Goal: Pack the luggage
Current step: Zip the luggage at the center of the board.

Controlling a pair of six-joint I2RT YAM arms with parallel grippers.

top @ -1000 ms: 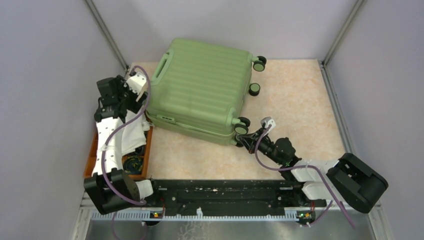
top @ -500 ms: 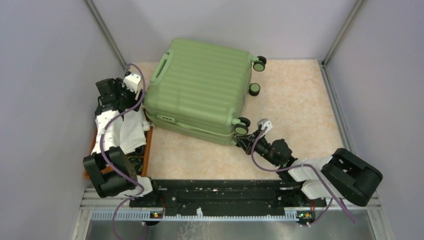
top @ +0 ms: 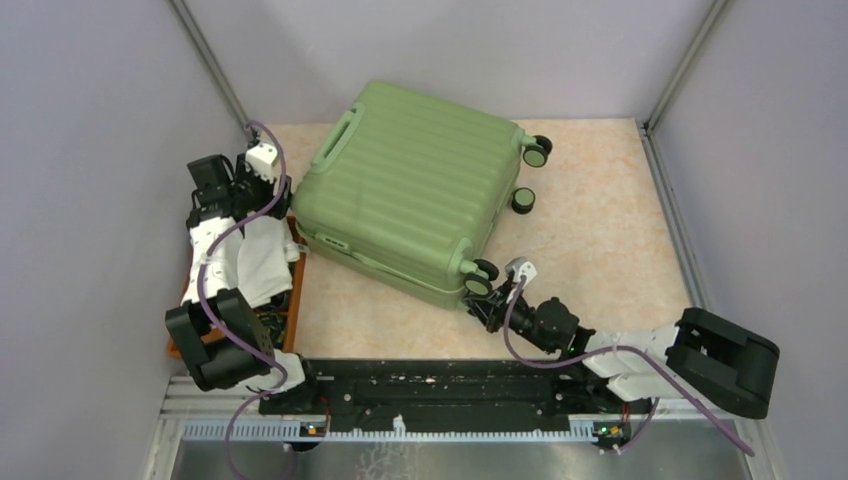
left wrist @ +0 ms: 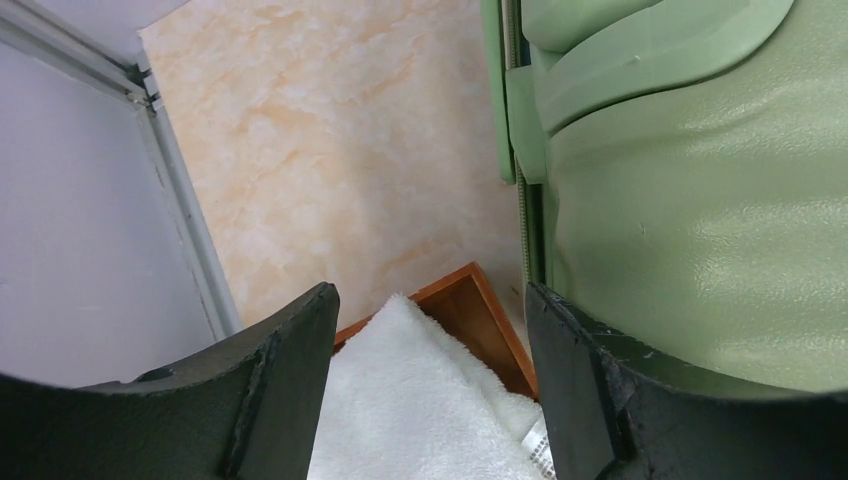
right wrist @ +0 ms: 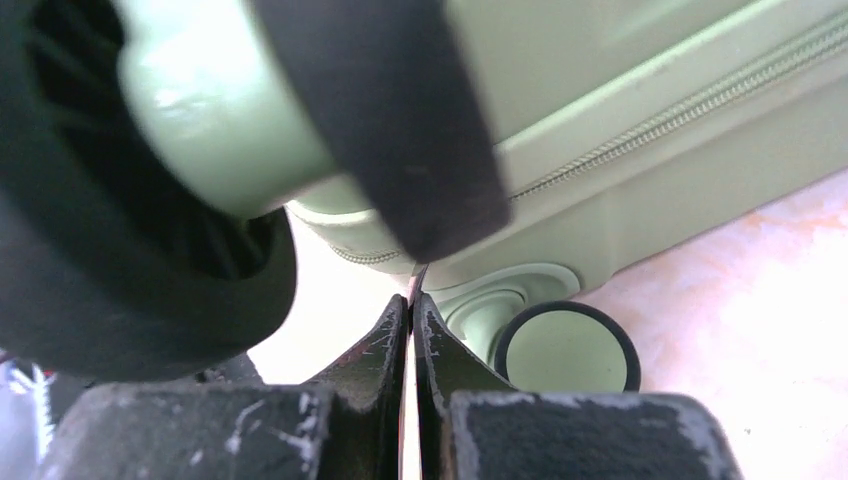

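From the overhead camera I saw the luggage (top: pixel 410 190), a light-green ribbed hard-shell suitcase. It lay closed and flat on the marbled table (top: pixel 600 210), set at a slant toward the far left. Its side handle (top: pixel 335 135) faced the far left and its black wheels (top: pixel 537 152) were on the right. Its near left corner sat just beside the wooden tray (top: pixel 297 292) at the table's left edge, where a white towel (top: pixel 262 262) lay.

My left gripper (top: pixel 262 165) stood by the suitcase's left side, above the far end of the tray. On its wrist camera the fingers (left wrist: pixel 290 370) were spread apart with nothing between them. One of them was right up against the green shell, though I could not tell whether it touched.

My right gripper (top: pixel 492 300) was low over the table at the suitcase's near right corner, just beside the nearest wheel (right wrist: pixel 130 250). Its fingers (right wrist: pixel 375 350) were clenched tight together, and I could not make out anything caught between them.
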